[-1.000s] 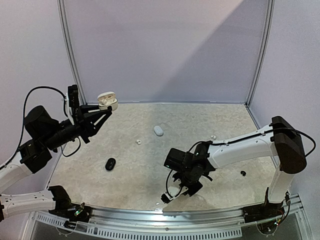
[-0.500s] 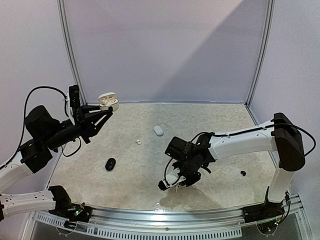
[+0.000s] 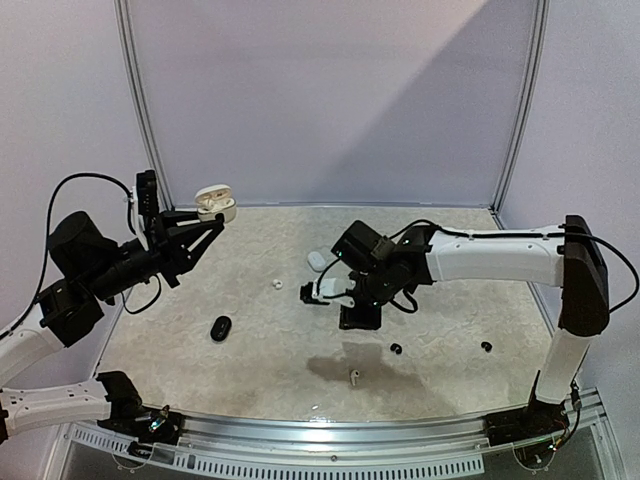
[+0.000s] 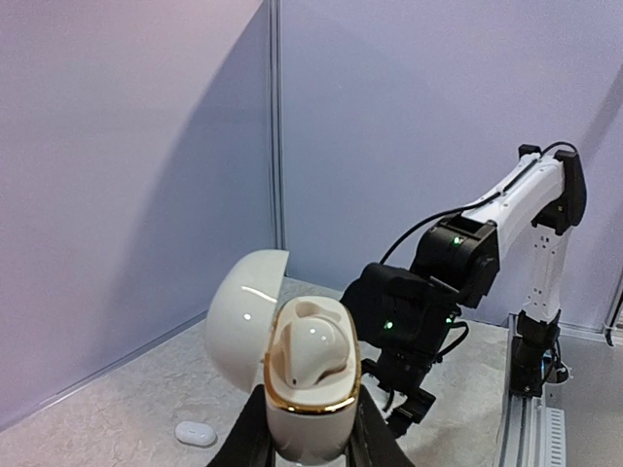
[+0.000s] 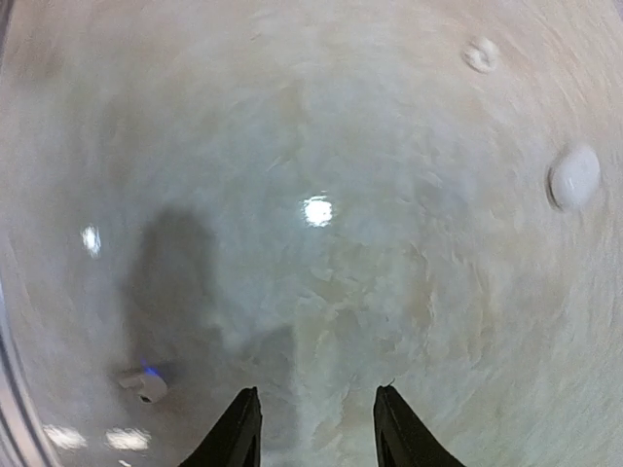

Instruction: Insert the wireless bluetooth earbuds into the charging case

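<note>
Pale marbled table (image 3: 395,223), lavender walls. At 10 o'clock, raised off the surface, the left gripper (image 3: 212,224) is clamped tight on the open white charging case (image 4: 310,389), which has a seated white bud (image 4: 313,342) in it. Above centre, the right gripper (image 5: 316,428) has its fingers partly spread and empty. Loose on the table: white earbud (image 3: 352,377) at 6, second white earbud (image 3: 277,284) at 10, black earbud (image 3: 396,348) at 4, second black earbud (image 3: 486,346) at 3; closed white case (image 3: 316,261) at 12, black case (image 3: 221,328) at 9.
</note>
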`<state>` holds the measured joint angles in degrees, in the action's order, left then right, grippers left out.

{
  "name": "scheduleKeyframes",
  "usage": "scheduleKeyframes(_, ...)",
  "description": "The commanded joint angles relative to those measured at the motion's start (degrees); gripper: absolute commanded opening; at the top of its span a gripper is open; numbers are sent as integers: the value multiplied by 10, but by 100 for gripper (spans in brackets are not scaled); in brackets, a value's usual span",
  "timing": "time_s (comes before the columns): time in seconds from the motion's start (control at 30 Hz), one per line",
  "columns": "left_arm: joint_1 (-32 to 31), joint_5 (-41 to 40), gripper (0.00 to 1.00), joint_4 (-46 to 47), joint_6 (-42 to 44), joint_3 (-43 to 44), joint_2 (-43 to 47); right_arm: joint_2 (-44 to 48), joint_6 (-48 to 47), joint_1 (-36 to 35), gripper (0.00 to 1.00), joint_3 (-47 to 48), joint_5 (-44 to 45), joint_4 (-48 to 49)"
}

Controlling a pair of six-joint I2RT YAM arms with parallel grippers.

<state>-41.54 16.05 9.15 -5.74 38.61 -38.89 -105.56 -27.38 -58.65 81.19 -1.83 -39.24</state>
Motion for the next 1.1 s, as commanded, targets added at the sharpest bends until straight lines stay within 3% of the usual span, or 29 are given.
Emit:
scheduleKeyframes(0.0, 9, 0, 0, 9, 4, -9, 6, 28, 324, 2, 44, 16, 25, -24)
scheduleKeyframes(0.13, 9, -1, 0, 9, 3, -12, 11, 42, 523, -3, 50, -25, 70, -36)
scheduleKeyframes(0.23, 9, 1, 0, 9, 1, -16, 13, 40, 601, -25, 49, -34, 97, -58)
scheduleKeyframes(0.3, 9, 2, 0, 10, -2, -18, 14, 28, 614, -39, 45, -35, 93, -72)
scheduleKeyframes(0.4, 9, 2, 0, 7, -3, -18, 19, 11, 647, -41, 30, -59, 64, -73)
scheduleKeyframes(0.5, 10, 2, 0, 2, -4, -18, 23, 3, 667, -41, 23, -90, 48, -64)
scheduleKeyframes(1.07, 12, 5, 0, -3, 1, -14, 25, -21, 667, -56, 16, -123, -24, -8)
